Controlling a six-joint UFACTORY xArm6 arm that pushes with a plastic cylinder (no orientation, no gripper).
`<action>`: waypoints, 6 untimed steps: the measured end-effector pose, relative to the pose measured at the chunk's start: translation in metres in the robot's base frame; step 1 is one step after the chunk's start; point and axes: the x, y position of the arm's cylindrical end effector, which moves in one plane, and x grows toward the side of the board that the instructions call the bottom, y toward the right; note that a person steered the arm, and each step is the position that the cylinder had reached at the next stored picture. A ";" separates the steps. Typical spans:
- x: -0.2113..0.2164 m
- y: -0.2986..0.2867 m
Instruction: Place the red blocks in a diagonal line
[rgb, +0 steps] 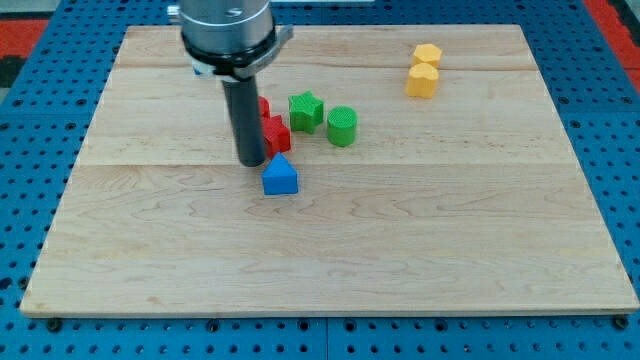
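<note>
My tip (251, 162) holds nothing; it rests on the board (150, 240), touching the left side of the red blocks (274, 133), I judge to nudge them into a slant. Blue block (281, 177) sits just below; green star (306, 110), green cylinder (342, 126) rightward; yellow blocks (423, 72) well apart.

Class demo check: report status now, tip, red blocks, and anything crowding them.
My tip down on the board, at the view's left of the red blocks. Reds bunched together, partly hidden by rod. Blue block just below; green star and green cylinder close right.
</note>
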 end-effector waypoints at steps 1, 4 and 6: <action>-0.017 -0.011; -0.084 -0.024; -0.105 0.046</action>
